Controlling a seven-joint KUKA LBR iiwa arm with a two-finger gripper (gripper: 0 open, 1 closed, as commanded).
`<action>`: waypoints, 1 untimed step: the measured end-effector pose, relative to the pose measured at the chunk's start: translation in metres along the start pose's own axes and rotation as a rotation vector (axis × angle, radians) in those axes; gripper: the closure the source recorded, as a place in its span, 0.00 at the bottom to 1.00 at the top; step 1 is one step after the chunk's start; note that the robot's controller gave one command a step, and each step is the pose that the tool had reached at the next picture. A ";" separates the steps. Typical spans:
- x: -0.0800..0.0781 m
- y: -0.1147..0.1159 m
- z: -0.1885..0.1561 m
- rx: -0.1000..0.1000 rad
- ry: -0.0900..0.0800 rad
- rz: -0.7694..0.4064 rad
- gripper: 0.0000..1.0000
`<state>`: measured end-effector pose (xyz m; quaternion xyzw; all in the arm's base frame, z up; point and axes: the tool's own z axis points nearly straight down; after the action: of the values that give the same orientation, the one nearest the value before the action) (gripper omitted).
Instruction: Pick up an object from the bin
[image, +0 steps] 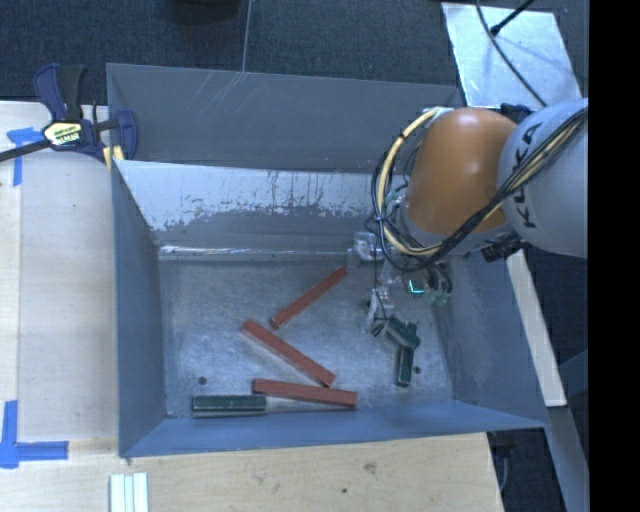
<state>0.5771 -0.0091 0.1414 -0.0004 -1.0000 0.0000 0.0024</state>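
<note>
At the right side of the grey metal bin (135, 330), close under its right wall, the pincer (382, 316) hangs low over the floor below the arm's orange cover (455, 170) and a bundle of yellow and black cables (392, 215). Whether the pincer is wide or narrow cannot be told, and nothing can be made out in its grip. Just beside its tip, toward the near right corner, lies a dark green block (404, 350), the nearest thing to it; whether the two touch is unclear. Left of the pincer a reddish-brown stick (310, 298) lies slanted. A second brown stick (287, 352) slants the other way at mid-floor, and a third brown stick (304, 393) lies almost flat along the near wall, end to end with a dark green bar (229, 404). The only readable writing is on the arm's grey casing (560, 190): large dark letters beginning "KU", cut off at the edge.
</note>
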 end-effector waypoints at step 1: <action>-0.019 0.044 0.067 -0.002 -0.002 0.015 0.00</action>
<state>0.5962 0.0350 0.0746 -0.0080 -1.0000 -0.0009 0.0013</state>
